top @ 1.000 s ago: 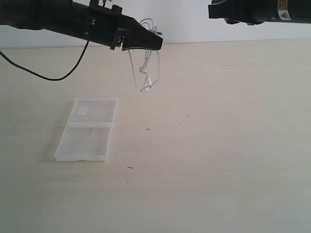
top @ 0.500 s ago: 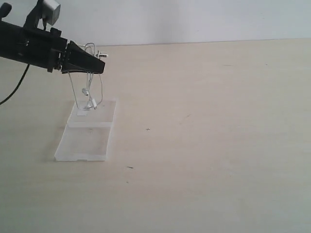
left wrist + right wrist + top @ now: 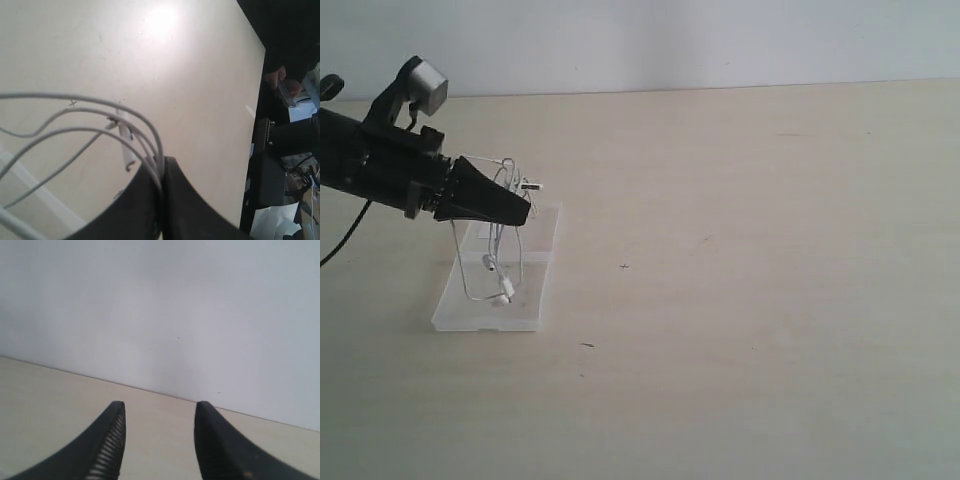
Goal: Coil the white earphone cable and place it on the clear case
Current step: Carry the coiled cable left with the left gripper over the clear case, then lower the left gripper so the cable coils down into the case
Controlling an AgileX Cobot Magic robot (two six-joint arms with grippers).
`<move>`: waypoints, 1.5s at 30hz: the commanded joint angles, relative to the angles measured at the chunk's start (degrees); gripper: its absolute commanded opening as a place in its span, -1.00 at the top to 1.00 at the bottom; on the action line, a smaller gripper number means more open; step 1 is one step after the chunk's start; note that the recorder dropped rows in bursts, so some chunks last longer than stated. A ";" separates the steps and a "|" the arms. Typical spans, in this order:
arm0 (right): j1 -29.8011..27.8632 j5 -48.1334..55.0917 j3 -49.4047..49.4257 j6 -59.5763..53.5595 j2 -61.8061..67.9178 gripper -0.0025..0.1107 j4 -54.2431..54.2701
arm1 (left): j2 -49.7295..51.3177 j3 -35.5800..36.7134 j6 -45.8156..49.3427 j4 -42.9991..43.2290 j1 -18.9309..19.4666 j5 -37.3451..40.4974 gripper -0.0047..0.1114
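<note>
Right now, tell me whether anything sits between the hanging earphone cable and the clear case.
Nothing visible does. The left gripper pinches the white earphone cable, whose loops hang directly over the clear case; whether the cable's lowest end touches it I cannot tell.

Just a big pale beige tabletop (image 3: pixel 770 300) with a few tiny dark specks, plain white wall (image 3: pixel 670 40) right behind it. Bright glare spot (image 3: pixel 162 17) on the surface, dark clutter (image 3: pixel 285 150) past the edge.
</note>
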 commanded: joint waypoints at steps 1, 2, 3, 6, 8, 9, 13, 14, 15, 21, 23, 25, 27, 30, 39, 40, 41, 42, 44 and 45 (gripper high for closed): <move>-0.10 -0.80 0.50 0.37 -0.42 0.19 0.17 | -0.14 1.57 4.77 0.17 0.15 0.37 0.92; -0.10 -0.80 0.50 0.37 -0.42 0.19 0.17 | 0.29 2.01 5.52 0.17 0.15 0.37 0.92; -0.10 -0.80 0.48 0.51 -0.42 0.19 0.17 | 0.60 2.33 5.52 0.17 0.15 0.37 0.92; -0.10 -1.85 0.66 0.50 -0.42 0.19 0.17 | 1.85 2.35 5.25 0.17 0.15 0.37 0.92; -0.10 -2.61 0.88 0.50 -0.42 0.19 0.17 | 2.49 2.35 5.25 0.17 0.26 0.37 0.92; -0.10 -2.88 0.88 0.50 -0.42 0.19 0.17 | 2.78 2.35 5.25 0.17 0.26 0.37 0.92; -0.10 -3.01 0.88 0.50 -0.42 0.19 0.17 | 4.35 2.35 5.25 0.17 0.26 0.37 0.92; -0.10 -3.01 0.88 0.50 -0.42 0.19 0.17 | 4.59 2.35 5.12 0.06 0.26 0.37 0.92; -0.10 -3.01 0.88 0.50 -0.42 0.19 0.17 | 4.90 2.35 4.75 -0.04 0.26 -1.11 0.92; -0.10 -3.42 0.88 0.50 -0.42 0.19 0.17 | 5.53 2.35 2.33 -0.84 1.89 -4.28 0.92; -0.10 -3.72 0.88 0.50 -0.42 0.19 0.17 | 5.53 2.35 2.75 -2.20 3.19 -4.60 0.92; -0.10 -3.72 0.88 0.50 -0.42 0.19 0.17 | 5.63 1.89 2.91 -2.95 4.15 -5.13 0.92; -0.10 -3.72 0.88 0.50 -0.42 0.19 0.17 | 5.99 1.05 2.91 -2.95 4.68 -4.98 0.92; -0.10 -3.72 0.88 0.50 -0.42 0.19 0.17 | 6.07 0.19 3.39 -3.06 4.68 -5.07 0.92; -0.10 -3.72 0.88 0.50 -0.42 0.19 0.17 | 6.07 -0.42 5.94 -5.36 4.68 -5.43 0.92; -0.10 -3.72 0.88 0.50 -0.42 0.19 0.17 | 6.07 -0.42 6.07 -5.49 4.68 -5.43 0.92; -0.10 -3.72 0.88 0.50 -0.42 0.19 0.17 | 6.07 -0.42 6.34 -5.49 4.68 -5.43 0.92; -0.10 -3.72 0.88 0.50 -0.42 0.19 0.17 | 6.20 -0.42 6.29 -5.49 4.68 -5.43 0.92; -0.10 -3.72 0.88 0.50 -0.42 0.19 0.17 | 7.02 -0.42 6.29 -5.49 4.68 -4.73 0.92; -0.10 -3.72 0.88 0.50 -0.42 0.19 0.17 | 7.53 -0.42 6.29 -5.49 4.68 -4.34 0.92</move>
